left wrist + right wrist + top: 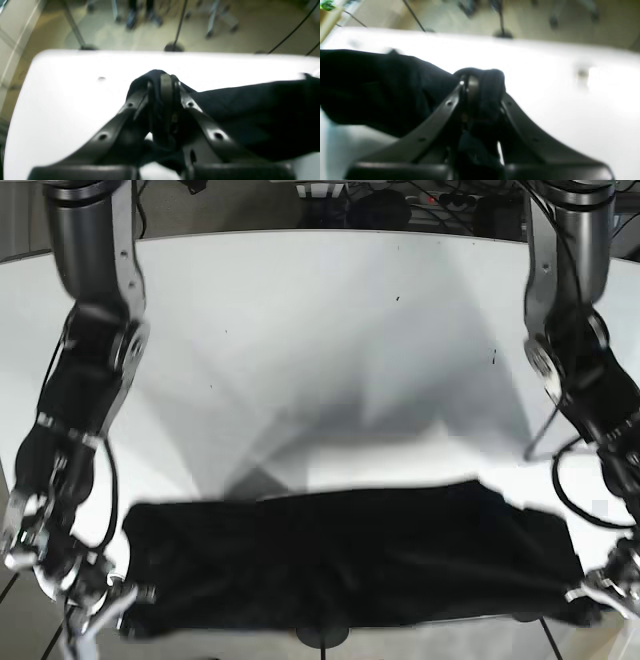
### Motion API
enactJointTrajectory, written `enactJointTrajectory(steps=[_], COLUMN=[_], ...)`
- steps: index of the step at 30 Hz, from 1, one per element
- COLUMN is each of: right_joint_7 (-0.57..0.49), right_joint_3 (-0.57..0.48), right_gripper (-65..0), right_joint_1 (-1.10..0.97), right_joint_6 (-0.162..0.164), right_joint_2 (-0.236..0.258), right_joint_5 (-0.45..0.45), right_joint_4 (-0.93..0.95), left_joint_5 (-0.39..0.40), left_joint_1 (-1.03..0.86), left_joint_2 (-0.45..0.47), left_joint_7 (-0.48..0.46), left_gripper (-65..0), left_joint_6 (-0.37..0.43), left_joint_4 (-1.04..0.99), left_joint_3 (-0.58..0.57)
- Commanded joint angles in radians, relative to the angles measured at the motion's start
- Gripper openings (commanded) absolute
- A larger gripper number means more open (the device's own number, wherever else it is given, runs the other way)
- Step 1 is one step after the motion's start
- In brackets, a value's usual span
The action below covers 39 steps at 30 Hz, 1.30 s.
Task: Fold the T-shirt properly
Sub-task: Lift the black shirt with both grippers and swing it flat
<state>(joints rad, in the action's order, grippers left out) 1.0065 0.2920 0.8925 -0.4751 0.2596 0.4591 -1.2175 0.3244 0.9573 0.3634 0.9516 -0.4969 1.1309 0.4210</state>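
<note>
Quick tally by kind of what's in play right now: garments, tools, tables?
T-shirt: 1, black, stretched between both tools
Tools: 2, left tool and right tool, each shut on a bunch of the shirt
Table: 1, white
Total: 4

Quick count: one black T-shirt (350, 555), that's the only piece of clothing, stretched out along the near edge of the table (320, 330). One table, white. Two robot arms, so two grippers: the left gripper (163, 86) and the right gripper (480, 82), each with a bunch of the fabric pinched between its two fingers. A couple of tiny dark specks on the tabletop, too small to count properly.
</note>
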Motion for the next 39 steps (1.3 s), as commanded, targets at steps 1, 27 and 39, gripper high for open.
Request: enactJointTrajectory(steps=[1, 27, 39], right_joint_7=[-0.064, -0.125, -0.122], right_joint_3=[-0.037, -0.098, -0.162], right_gripper=[-62.9, -62.9, -62.9], right_joint_1=[0.227, 0.127, 0.413], right_joint_6=[0.000, 0.006, 0.006], right_joint_2=[0.025, 0.050, 0.027], right_joint_5=[0.014, 0.013, 0.022], right_joint_4=[0.072, 0.061, 0.198], left_joint_5=[0.014, 0.014, 0.018], left_joint_1=[0.206, 0.082, 0.352], left_joint_2=[0.046, 0.112, 0.178], left_joint_7=[-0.087, -0.230, -0.309], left_gripper=[-65.0, -65.0, -65.0], left_joint_6=[0.005, -0.030, -0.036], left_joint_4=[-0.081, -0.211, -0.346], left_joint_3=[-0.050, -0.087, -0.212])
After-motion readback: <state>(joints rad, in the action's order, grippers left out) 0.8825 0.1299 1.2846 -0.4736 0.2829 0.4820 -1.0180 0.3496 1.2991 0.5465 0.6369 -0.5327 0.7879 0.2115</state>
